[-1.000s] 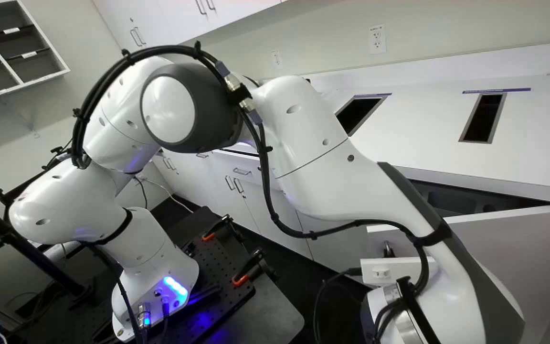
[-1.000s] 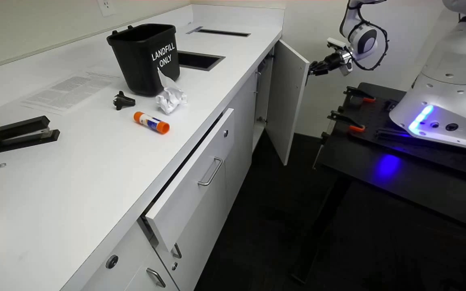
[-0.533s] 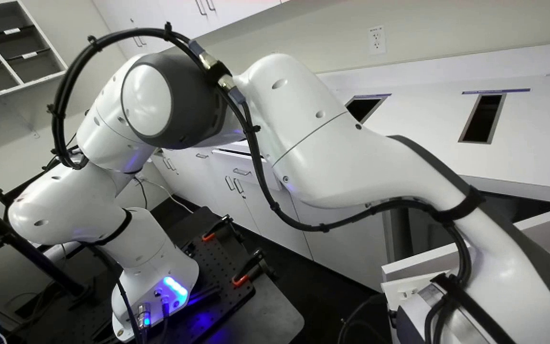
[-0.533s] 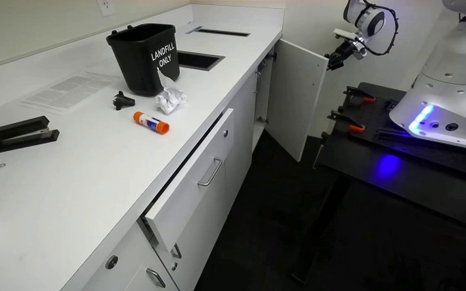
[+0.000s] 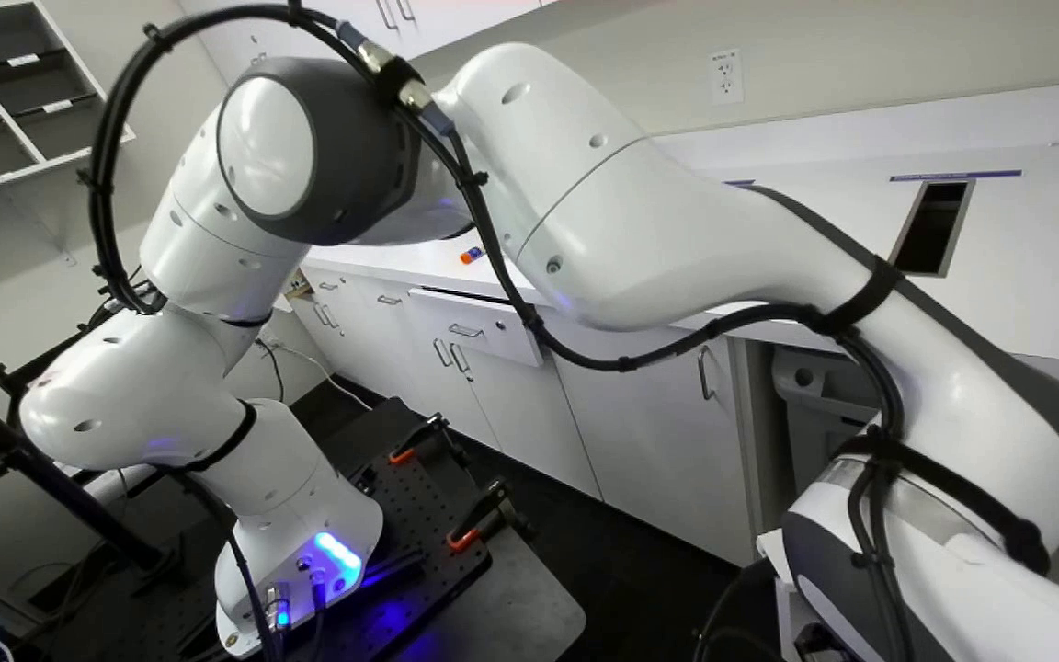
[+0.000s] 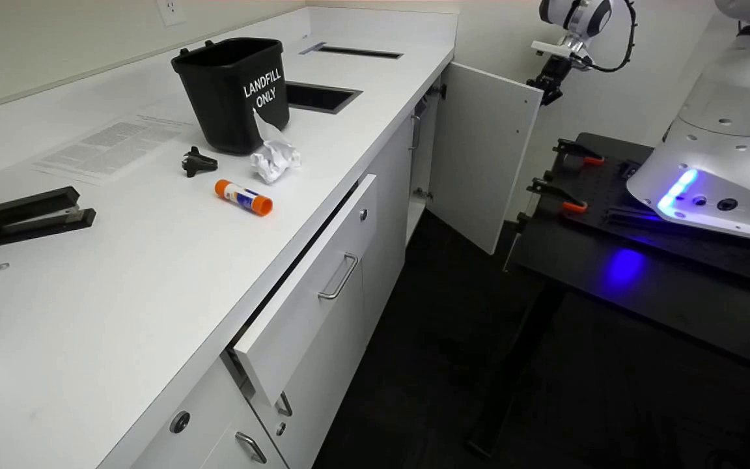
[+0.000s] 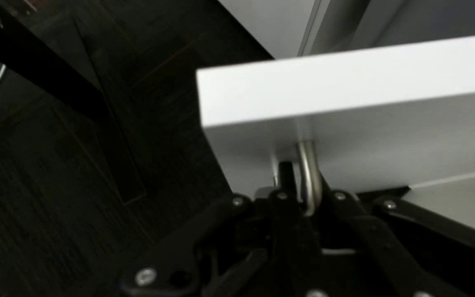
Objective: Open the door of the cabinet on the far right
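White door (image 6: 486, 150) stands swung out from the cabinet (image 6: 422, 163), of which only a slice shows, at the far end of the desk (image 6: 153, 286) in an exterior view; you have the tool (image 7: 304, 177) narrowed onto the door's one silver handle (image 7: 312, 181), which partly hides the fingertips (image 7: 286, 177). Your arm (image 5: 631, 239) covers most of the door in an exterior view, and the wrist view crops it. Count, desk: one bin (image 6: 235, 98), one glue stick (image 6: 243, 197), two cutouts (image 6: 323, 99).

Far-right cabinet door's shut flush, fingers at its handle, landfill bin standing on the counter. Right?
Not the door: it stands swung open, away from the cabinet, as an exterior view shows. The rest holds: fingers at its handle, landfill bin standing on the counter.
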Motion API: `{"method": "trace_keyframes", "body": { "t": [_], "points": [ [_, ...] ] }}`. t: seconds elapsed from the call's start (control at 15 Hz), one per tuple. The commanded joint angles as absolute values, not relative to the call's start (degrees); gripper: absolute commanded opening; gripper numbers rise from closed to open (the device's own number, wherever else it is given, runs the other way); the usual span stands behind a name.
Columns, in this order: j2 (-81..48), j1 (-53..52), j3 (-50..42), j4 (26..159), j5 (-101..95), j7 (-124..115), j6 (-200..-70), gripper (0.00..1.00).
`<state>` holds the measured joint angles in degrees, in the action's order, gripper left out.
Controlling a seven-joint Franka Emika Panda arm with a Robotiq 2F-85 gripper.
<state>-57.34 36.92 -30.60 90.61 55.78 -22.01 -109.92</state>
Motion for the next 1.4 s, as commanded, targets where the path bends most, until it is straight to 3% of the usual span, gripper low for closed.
{"method": "trace_keyframes", "body": {
  "t": [0.0,0.13,0.53,0.67,1.13,1.33],
  "points": [
    [-50.20,34.76,-31.65,100.07,50.58,-21.60,-118.23,0.36],
    [-45.76,32.86,-31.86,105.03,49.05,-20.35,-123.14,0.44],
    [-31.52,28.21,-33.72,117.48,42.14,-18.59,-135.81,0.90],
    [-25.58,26.87,-34.75,121.24,38.33,-18.19,-137.64,1.00],
    [-4.48,14.95,-42.18,130.19,21.34,-20.36,-135.90,1.00],
    [2.75,16.17,-37.30,131.67,11.71,-25.48,-135.87,1.00]
  ]
}}
